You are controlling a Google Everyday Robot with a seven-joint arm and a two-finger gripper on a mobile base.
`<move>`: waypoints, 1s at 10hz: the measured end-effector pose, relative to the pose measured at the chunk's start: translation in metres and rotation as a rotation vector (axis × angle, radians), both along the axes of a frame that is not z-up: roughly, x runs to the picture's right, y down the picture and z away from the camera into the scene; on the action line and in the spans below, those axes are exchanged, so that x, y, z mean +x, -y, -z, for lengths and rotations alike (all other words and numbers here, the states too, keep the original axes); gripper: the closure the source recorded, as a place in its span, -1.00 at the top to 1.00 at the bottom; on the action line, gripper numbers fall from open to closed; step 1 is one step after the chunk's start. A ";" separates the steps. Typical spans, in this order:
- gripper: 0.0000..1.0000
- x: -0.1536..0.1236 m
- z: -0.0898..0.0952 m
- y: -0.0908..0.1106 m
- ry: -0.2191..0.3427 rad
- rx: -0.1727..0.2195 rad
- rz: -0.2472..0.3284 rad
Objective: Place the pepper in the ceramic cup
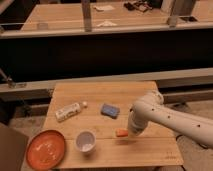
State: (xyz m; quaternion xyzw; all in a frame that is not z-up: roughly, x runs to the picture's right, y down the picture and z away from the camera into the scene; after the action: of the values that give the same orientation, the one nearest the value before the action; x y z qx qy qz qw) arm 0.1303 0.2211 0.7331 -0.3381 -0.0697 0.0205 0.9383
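Observation:
The pepper [121,132] is a small orange piece sticking out to the left of my gripper [128,133], which is shut on it just above the wooden table [150,150]. The white arm comes in from the right and bends down over the gripper, hiding most of the fingers. The ceramic cup [86,141] is small, white and upright, and stands to the left of the pepper near the table's front edge, apart from the gripper.
A round orange plate [46,149] sits at the front left corner. A white labelled bottle [69,111] lies on its side at mid left. A blue sponge-like block [109,110] lies behind the pepper. A dark counter and rails run behind the table.

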 end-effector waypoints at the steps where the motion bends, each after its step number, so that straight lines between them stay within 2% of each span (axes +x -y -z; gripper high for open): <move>1: -0.98 -0.001 0.005 0.003 0.001 0.002 0.008; 4: -0.98 -0.015 0.014 0.007 0.017 0.007 0.042; 10: -0.98 -0.029 0.034 0.016 0.022 0.026 0.071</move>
State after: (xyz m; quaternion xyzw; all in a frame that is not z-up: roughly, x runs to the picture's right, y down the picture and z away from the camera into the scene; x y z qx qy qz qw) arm 0.1017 0.2052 0.6995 -0.3285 -0.0683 -0.0176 0.9419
